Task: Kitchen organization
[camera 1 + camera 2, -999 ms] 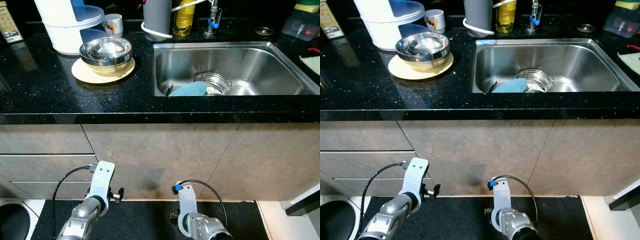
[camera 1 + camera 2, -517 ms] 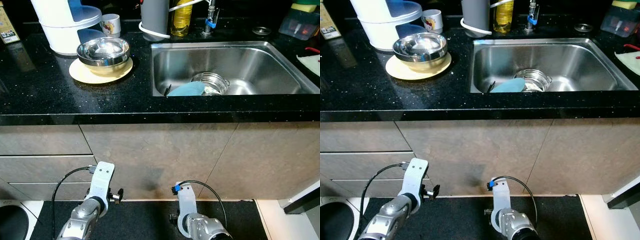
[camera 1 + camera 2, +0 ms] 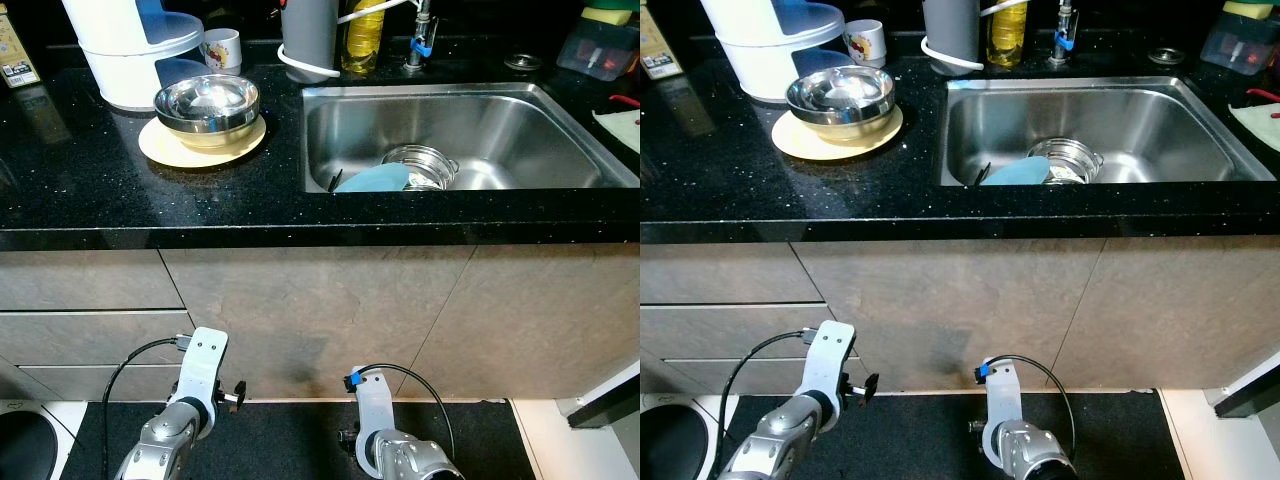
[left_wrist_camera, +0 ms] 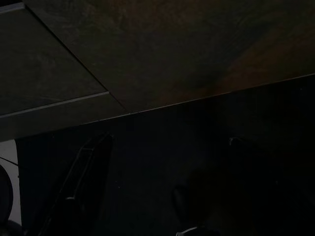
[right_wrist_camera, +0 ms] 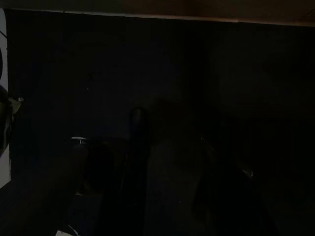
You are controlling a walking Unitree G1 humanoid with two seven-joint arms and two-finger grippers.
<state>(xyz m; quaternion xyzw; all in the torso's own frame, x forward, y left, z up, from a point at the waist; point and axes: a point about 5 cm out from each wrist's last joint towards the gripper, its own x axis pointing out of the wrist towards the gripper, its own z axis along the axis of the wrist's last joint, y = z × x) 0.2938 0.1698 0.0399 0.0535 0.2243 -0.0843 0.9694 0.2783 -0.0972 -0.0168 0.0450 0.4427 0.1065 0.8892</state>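
Head views are bright and sharp, no blur. Overhead light glares off the steel bowl (image 3: pixel 209 102) and the sink (image 3: pixel 520 120) walls, and glints on the black countertop (image 3: pixel 90 190). Both wrist views are very dark, grainy, barely readable.

Place: a home kitchen.
Evidence: black surface (image 3: pixel 90 190), steel sink (image 3: pixel 520 120), drawers (image 3: pixel 80 300), steel bowl (image 3: pixel 208 100) were there.

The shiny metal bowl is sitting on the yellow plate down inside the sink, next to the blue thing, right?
Not quite. The shiny metal bowl does sit on the yellow plate, but both are on the black counter, left of the sink, not inside it. The left eye view shows this. The blue thing is the one in the sink, beside a small steel pot.
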